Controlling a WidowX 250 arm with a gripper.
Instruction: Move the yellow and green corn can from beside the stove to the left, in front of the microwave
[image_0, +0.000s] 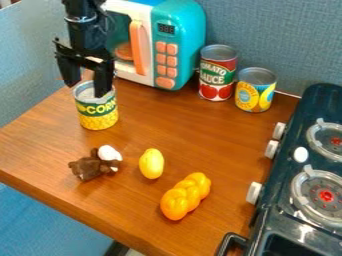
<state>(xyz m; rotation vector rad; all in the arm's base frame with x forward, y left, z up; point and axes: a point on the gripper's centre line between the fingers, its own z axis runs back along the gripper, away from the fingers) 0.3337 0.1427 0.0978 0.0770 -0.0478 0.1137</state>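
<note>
A brown wooden tabletop (180, 120) spans the middle. The dark toy stove (267, 227) stands from two to five o'clock, its white knobs facing the tabletop. The teal and white toy microwave (180, 45), with an orange handle, stands at twelve. At ten o'clock the black gripper (85, 90) hangs down, its fingers spread wide with nothing clasped between them. At one stands a red-labelled can (218, 74), upright. The green-and-yellow can (97, 112) stands upright near ten, right under the gripper; one finger overlaps its top, though whether they touch I cannot tell. At two, just beside the red-labelled one, is an upright yellow-and-blue can (255, 92). The glossy orange braided loaf (186, 196) lies at six, slanting toward one o'clock. A brown and white toy (91, 166) lies at eight, and a yellow lemon (151, 163) at seven, between toy and loaf.
</note>
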